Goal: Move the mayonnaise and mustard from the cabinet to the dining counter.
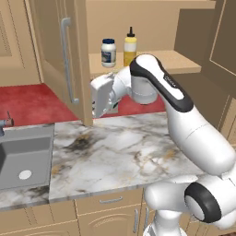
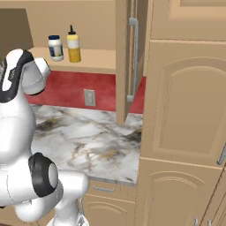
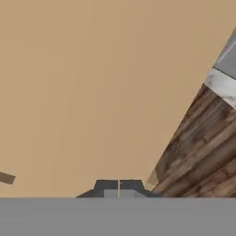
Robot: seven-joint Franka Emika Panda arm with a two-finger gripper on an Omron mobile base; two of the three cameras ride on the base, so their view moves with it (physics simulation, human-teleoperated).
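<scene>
The mayonnaise (image 1: 109, 52) (image 2: 55, 47), a squat white jar with a blue lid, stands on the shelf of the open cabinet (image 1: 179, 62). Just right of it is the mustard (image 1: 130, 48) (image 2: 73, 46), a yellow bottle with a black nozzle. My gripper (image 1: 97, 107) hangs below and left of the shelf, against the inner edge of the cabinet's open left door (image 1: 55, 55). Seen from the hand, the gripper (image 3: 118, 188) is shut on nothing, with the tan door panel close in front of it. The dining counter is out of view.
A marble counter (image 1: 120, 147) with a grey sink (image 1: 25, 156) lies under the cabinet, before a red backsplash with an outlet (image 2: 89, 97). The right cabinet door (image 2: 123, 62) swings out over the counter. A tall tan unit (image 2: 185, 110) walls off the right side.
</scene>
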